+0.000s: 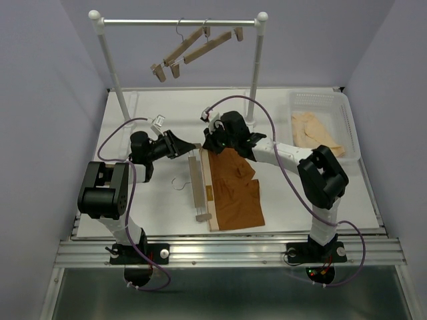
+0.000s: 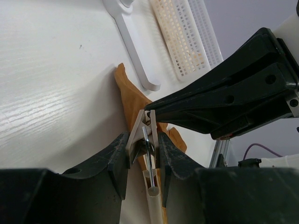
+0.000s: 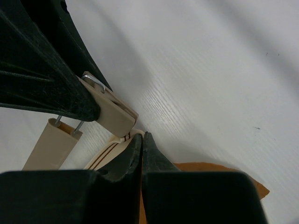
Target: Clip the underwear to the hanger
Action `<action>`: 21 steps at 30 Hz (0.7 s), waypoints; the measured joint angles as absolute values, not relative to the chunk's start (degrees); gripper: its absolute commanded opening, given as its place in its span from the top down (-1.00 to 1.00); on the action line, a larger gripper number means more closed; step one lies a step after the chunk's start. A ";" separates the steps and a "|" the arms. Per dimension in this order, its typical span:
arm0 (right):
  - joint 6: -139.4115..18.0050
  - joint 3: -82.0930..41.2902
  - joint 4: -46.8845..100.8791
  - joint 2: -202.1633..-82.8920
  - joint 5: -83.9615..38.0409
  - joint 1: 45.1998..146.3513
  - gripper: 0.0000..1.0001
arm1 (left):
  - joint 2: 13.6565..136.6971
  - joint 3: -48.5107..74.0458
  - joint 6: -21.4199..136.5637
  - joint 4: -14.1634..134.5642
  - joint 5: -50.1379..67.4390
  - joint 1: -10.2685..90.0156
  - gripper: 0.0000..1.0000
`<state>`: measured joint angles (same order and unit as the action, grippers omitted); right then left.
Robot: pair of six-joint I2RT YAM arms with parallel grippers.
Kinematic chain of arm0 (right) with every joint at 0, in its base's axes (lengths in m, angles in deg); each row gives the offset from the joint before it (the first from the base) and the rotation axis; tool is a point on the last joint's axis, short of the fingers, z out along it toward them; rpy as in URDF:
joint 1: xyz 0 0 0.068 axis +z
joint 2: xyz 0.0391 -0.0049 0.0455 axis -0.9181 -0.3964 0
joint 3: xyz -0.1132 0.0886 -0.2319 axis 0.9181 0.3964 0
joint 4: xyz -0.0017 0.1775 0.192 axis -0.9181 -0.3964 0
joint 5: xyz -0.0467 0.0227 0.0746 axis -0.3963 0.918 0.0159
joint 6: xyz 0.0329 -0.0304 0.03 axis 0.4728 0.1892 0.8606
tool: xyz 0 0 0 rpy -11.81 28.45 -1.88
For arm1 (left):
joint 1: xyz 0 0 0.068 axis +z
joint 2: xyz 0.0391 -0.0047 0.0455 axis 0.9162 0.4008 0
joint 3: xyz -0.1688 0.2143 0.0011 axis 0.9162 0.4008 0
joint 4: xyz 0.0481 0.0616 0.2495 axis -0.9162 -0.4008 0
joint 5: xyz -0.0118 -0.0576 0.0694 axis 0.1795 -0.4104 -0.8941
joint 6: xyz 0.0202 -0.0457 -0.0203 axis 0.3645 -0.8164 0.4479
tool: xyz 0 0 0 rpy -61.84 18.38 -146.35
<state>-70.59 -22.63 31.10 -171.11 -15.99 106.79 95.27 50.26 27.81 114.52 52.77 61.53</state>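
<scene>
The rust-brown underwear [image 1: 235, 192] is held up over the white table with its tan waistband [image 1: 208, 190] alongside the wooden hanger [image 1: 197, 187]. My left gripper [image 1: 184, 146] is shut on the hanger's far-end clip [image 2: 145, 133], squeezing it between both fingers; the bar [image 2: 155, 200] runs toward the camera. My right gripper [image 1: 212, 144] is shut on the far corner of the striped waistband [image 3: 105, 156], right at the mouth of that clip [image 3: 112, 116]. Brown fabric [image 3: 224, 170] shows behind the right fingers. The hanger's wire hook [image 1: 179, 183] points left.
A clothes rack [image 1: 179, 22] stands at the back with two more wooden hangers [image 1: 193, 48] on it; its foot [image 2: 135, 46] lies close beyond the clip. A white basket [image 1: 347, 117] holding cream garments [image 1: 317, 130] sits at the right.
</scene>
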 measured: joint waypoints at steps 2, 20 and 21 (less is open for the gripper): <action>-70.44 -23.09 30.36 -171.35 -16.14 106.79 0.99 | 95.27 50.26 28.33 113.89 52.42 61.25 1.00; -67.90 -25.76 24.74 -171.84 -23.36 106.90 0.99 | 95.27 49.15 31.68 109.06 49.88 60.35 1.00; -67.14 -26.15 23.84 -171.84 -24.84 106.94 0.99 | 95.27 49.08 31.68 108.95 49.86 60.35 1.00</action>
<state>-67.14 -26.15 23.84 -171.84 -24.84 106.94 95.27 49.08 31.68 108.95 49.86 60.35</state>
